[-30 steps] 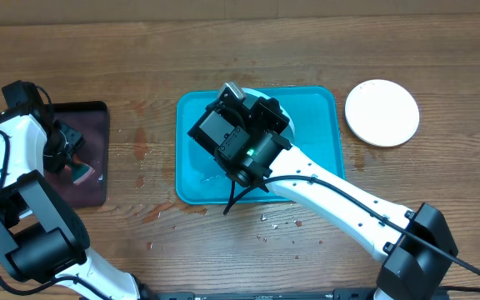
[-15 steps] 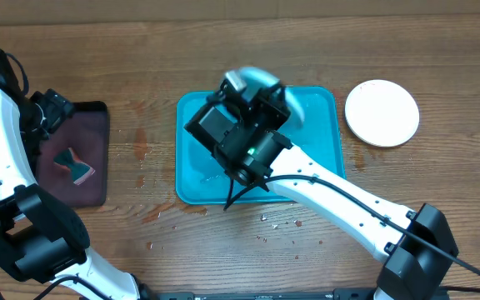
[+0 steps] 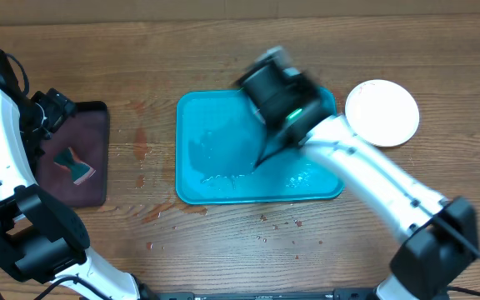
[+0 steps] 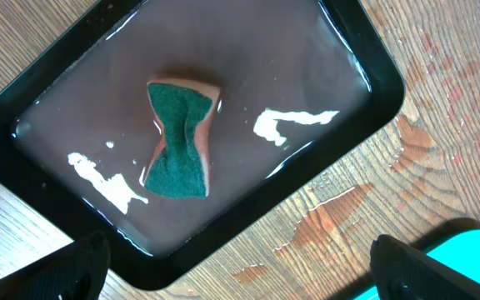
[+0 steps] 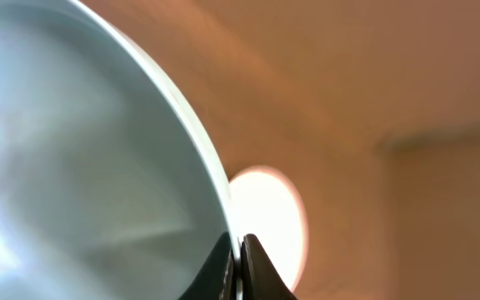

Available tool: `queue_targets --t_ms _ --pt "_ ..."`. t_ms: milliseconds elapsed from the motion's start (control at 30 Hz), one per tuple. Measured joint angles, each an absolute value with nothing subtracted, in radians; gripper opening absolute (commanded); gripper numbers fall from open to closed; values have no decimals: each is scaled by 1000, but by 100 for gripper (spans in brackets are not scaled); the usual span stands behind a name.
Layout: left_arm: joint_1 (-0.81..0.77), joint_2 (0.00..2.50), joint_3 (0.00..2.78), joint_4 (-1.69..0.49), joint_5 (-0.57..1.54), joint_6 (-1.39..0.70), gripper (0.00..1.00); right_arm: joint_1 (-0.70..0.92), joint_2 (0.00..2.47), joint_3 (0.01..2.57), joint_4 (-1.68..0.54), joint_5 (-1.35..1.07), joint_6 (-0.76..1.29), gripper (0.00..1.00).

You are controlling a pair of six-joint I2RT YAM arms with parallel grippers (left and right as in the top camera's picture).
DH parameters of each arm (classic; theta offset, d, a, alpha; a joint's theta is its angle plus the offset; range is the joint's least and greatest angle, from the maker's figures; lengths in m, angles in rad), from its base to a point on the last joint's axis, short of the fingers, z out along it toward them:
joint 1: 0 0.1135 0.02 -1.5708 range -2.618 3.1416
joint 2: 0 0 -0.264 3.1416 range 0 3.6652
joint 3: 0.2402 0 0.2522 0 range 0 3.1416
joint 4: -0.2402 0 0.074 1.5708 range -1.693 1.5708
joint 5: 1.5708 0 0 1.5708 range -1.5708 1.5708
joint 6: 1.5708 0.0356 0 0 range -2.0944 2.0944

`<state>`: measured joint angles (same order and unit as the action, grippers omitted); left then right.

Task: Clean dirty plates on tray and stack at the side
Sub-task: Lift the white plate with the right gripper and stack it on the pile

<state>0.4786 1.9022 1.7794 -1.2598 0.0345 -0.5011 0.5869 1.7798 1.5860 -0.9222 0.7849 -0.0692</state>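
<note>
Pinches the rim of a pale mint plate [image 5: 82,142] in the right gripper [image 5: 238,260], fingers drawn in until only that thin edge sits between them. Holds it tilted, well off flat, above the top right corner of the teal tray [image 3: 215,125]; too blurred from overhead to tell which way its face points. Shows faint red traces low on the left of the plate in the right wrist view.

Counts two plates: the mint one, and a white plate [image 3: 382,112] lying flat on the wooden table [image 3: 223,50], right of the tray's top right corner and clear of its rim.

Counts one teal tray, wet inside, long axis left to right across the table.

Hangs the left gripper [image 4: 238,271] above one black tray [image 4: 386,83], fingers spread wide, nothing between them. Counts one sponge [image 4: 182,137] in that tray's brownish water: green scouring face up, waisted at the middle, long axis slanted across the tray.
</note>
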Motion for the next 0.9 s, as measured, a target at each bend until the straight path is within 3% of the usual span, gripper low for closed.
queue_targets --t_ms 267,533,567,600,633,700,867,900 --pt "479 1902 1779 -1258 35 -501 100 -84 1792 1571 -970 101 155 4" --pt "479 1902 1779 -1257 35 -501 100 -386 1829 1377 -869 -176 196 4" --pt "479 1902 1779 -1258 35 -501 100 -403 1832 1358 -857 -185 198 13" --pt "479 1902 1779 -1257 35 -501 100 -416 1834 1340 -843 -195 200 30" --pt "479 1902 1779 -1257 35 -501 100 -426 1834 1327 -830 -203 197 38" --pt "479 1902 1779 -1257 35 -501 100 -434 1834 1314 -809 -221 205 42" --pt "479 1902 1779 -1257 35 -501 100 -423 1834 1314 -806 -304 196 66" --pt "479 1902 1779 -1257 35 -501 100 -422 1834 1315 -817 -333 192 82"
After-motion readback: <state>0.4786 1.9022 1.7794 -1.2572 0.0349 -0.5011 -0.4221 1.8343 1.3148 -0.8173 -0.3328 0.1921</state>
